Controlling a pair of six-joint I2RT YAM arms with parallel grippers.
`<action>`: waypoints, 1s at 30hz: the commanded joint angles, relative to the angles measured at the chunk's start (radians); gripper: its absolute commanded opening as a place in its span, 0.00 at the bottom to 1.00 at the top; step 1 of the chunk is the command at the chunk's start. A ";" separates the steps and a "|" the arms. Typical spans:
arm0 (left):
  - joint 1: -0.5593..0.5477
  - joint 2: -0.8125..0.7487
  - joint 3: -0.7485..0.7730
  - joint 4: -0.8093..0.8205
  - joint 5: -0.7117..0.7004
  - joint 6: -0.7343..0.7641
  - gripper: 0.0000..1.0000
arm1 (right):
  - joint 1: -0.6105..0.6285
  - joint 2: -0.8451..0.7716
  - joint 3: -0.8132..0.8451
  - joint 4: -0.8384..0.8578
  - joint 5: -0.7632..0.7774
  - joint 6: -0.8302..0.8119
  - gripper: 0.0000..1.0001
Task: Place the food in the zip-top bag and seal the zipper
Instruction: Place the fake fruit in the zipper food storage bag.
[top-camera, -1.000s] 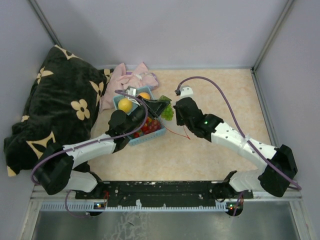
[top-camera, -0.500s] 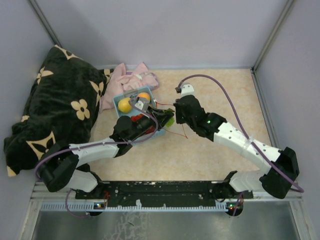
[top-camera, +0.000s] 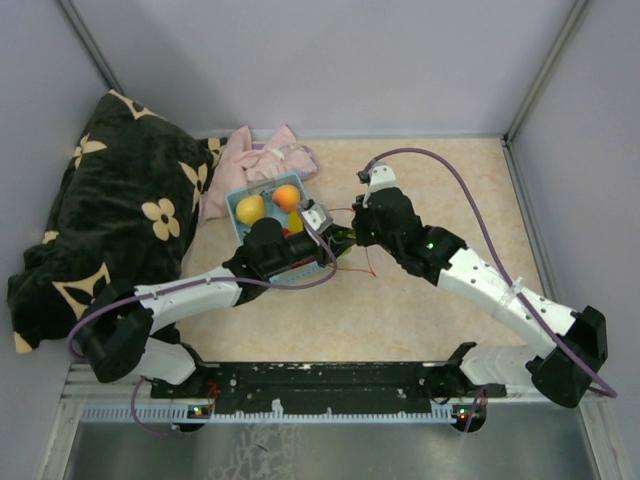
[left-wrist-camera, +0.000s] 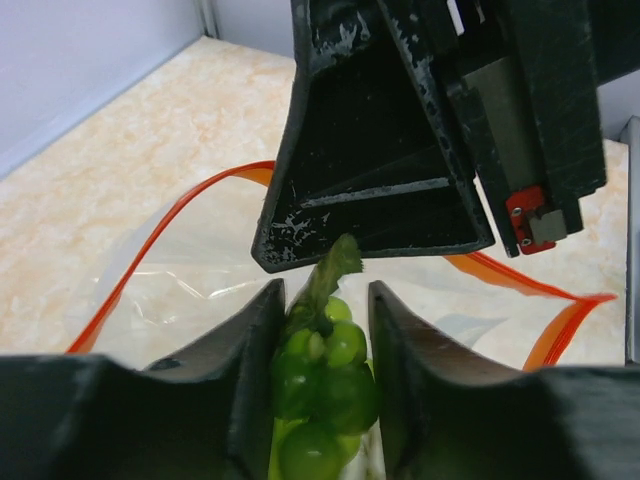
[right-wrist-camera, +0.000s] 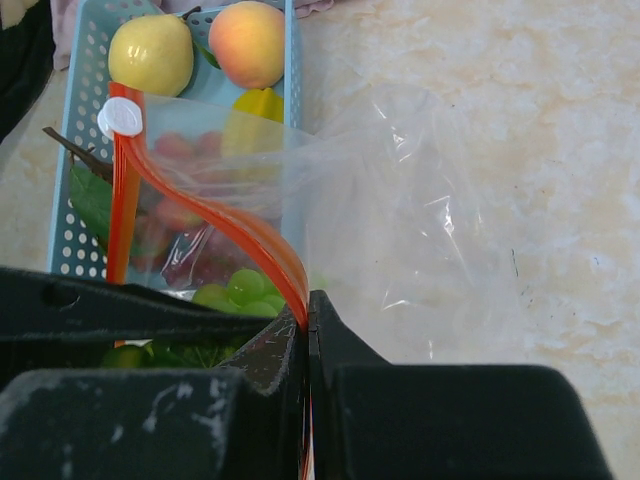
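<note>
**At frame centre: green grapes (left-wrist-camera: 320, 385) reach the zip-top bag (right-wrist-camera: 400, 230)**

Clenched on the fruit, the left end effector (left-wrist-camera: 322, 300) has swung from the basket (right-wrist-camera: 68, 215) to the bag's mouth. The right end effector (right-wrist-camera: 308, 322) pinches the zipper (right-wrist-camera: 215, 228), holding it open. Dropping the grapes in looks next.

The left arm (top-camera: 190, 292) reaches from the near-left corner of the surface (top-camera: 430, 330) toward its middle, with the left pincer (left-wrist-camera: 322, 300) clamped on the green grapes (left-wrist-camera: 320, 380). The right arm (top-camera: 490, 285) stretches in from the near-right corner, its right pincer (right-wrist-camera: 307, 325) pinched tight on the zipper (right-wrist-camera: 120, 210). The two pincers sit almost tip to tip.
</note>
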 joint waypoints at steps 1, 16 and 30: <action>-0.006 -0.005 0.049 -0.113 0.005 0.053 0.51 | -0.006 -0.026 0.030 0.056 -0.032 -0.004 0.00; -0.006 -0.188 0.108 -0.411 -0.217 -0.256 0.71 | -0.040 -0.038 -0.006 0.072 -0.058 0.018 0.00; 0.013 -0.401 0.103 -0.706 -0.481 -0.339 0.79 | -0.055 -0.043 0.002 0.022 0.037 -0.023 0.00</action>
